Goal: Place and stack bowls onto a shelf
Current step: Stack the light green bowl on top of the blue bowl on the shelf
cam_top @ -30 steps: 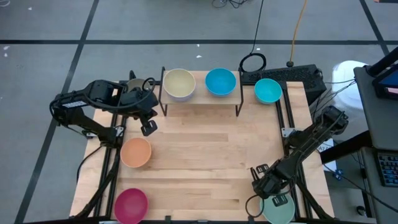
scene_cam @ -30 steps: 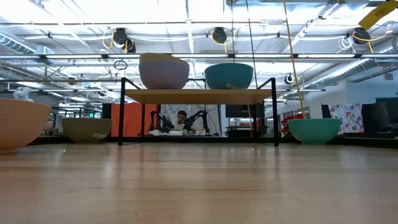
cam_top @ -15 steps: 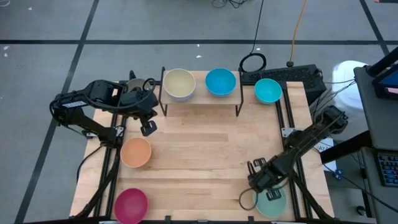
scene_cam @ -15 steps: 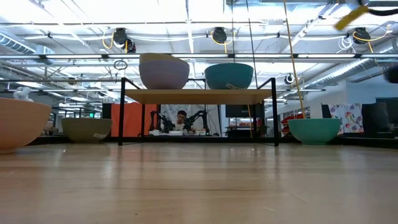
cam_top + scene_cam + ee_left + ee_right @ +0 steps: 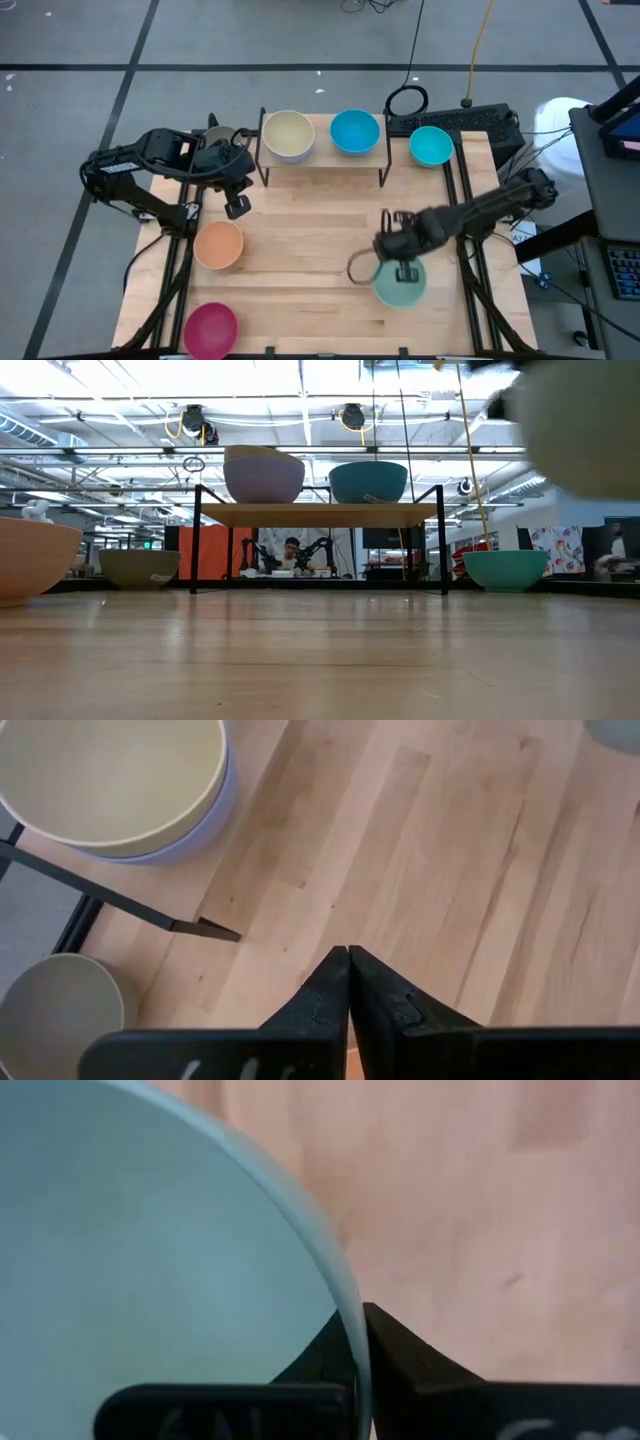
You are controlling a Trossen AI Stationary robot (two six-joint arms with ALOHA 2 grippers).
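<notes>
Wooden table [image 5: 320, 250] carrying a small shelf [image 5: 322, 156] with a yellow bowl [image 5: 288, 133] and a blue bowl [image 5: 354, 130], plus orange [image 5: 218, 244], magenta [image 5: 210, 328], cyan [image 5: 431, 146] and grey [image 5: 139, 567] bowls.

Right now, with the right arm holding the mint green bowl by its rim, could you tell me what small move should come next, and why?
Probably carry the mint green bowl toward the low light-wood shelf. The right gripper has its jaws shut on the rim and the bowl is off the table, while the shelf's right end holds the blue bowl.
</notes>
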